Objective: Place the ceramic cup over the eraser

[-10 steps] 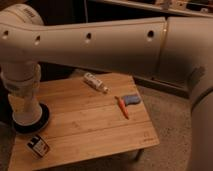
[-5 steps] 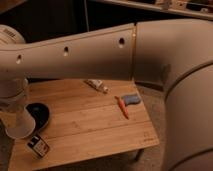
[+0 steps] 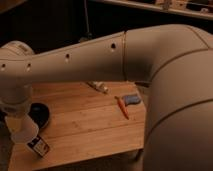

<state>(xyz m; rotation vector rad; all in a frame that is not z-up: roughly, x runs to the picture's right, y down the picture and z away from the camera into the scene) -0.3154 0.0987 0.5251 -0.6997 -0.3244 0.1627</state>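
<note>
The big white arm [image 3: 100, 60] sweeps across in front of me from the right and bends down at the far left, where the hand [image 3: 22, 131] hangs high over the near left corner of the wooden surface [image 3: 90, 125]. At the bottom of the hand I see the ceramic cup [image 3: 24, 132], pale and tapered, but the wrist hides the grip, so I cannot tell how far the hand is open or whether it truly has hold of the cup. Right below and slightly to the right of the hand lies the eraser [image 3: 39, 146], a small dark block with light label marks; the cup's lower edge appears just at its upper left corner, not covering it. Just behind the hand, the black bowl [image 3: 40, 114] peeks out. Well off to the right of the hand lie an orange pen [image 3: 122, 107] and, beside that, a flat blue block [image 3: 132, 99]. Farther back is a white oblong labelled object [image 3: 99, 87].
</note>
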